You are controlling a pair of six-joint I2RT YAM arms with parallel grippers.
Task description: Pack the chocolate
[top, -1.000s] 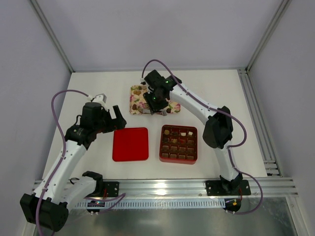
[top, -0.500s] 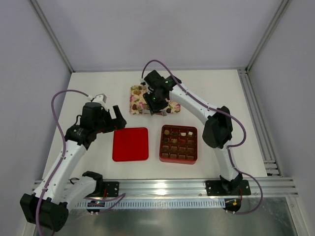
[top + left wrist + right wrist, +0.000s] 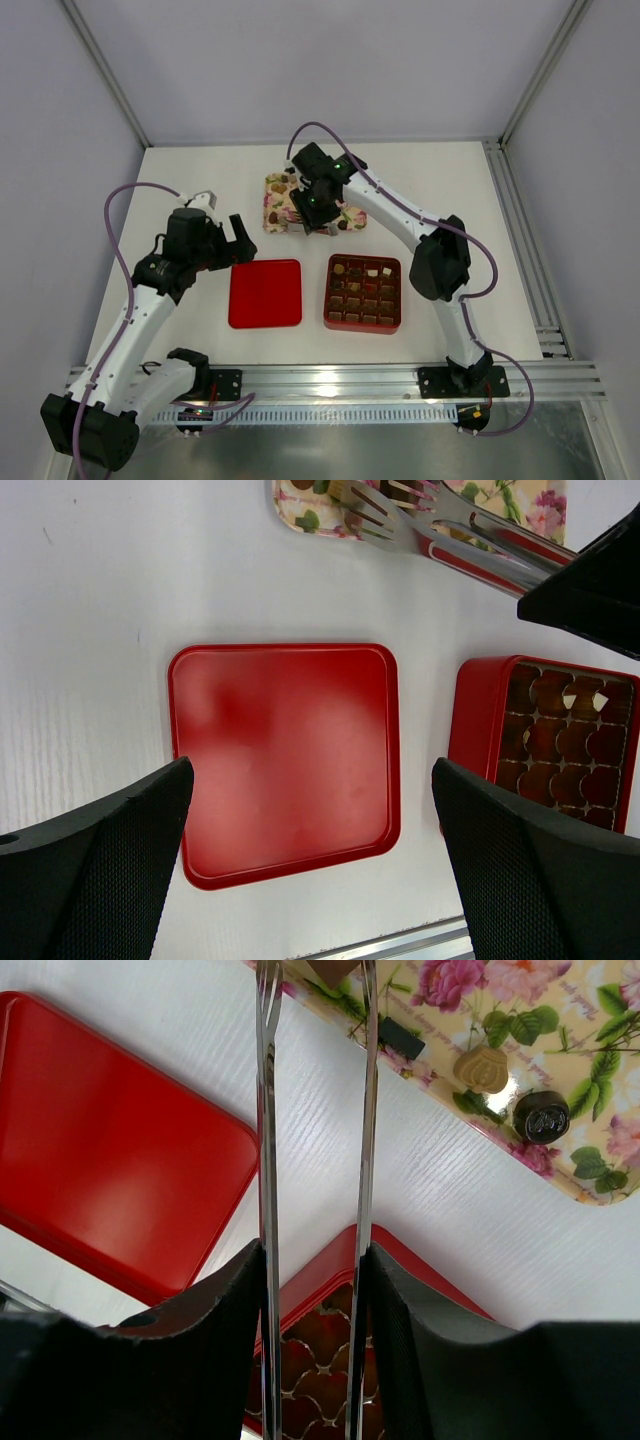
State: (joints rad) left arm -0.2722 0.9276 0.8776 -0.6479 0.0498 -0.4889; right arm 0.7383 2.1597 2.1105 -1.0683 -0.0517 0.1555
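Right gripper [image 3: 315, 1260] is clenched on tongs [image 3: 265, 1110]. A brown chocolate [image 3: 325, 968] sits between their tips at top of frame, at the floral tray [image 3: 560, 1020] edge. Left gripper [image 3: 312, 780] hangs released.

Left arm [image 3: 135, 320] bent, jaws wide; right arm [image 3: 390, 205] outstretched, jaws pinching tongs [image 3: 266, 1160].

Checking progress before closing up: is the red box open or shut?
Open. The red box has nothing covering its gridded top, and the red lid lies flat on the table beside it, apart.
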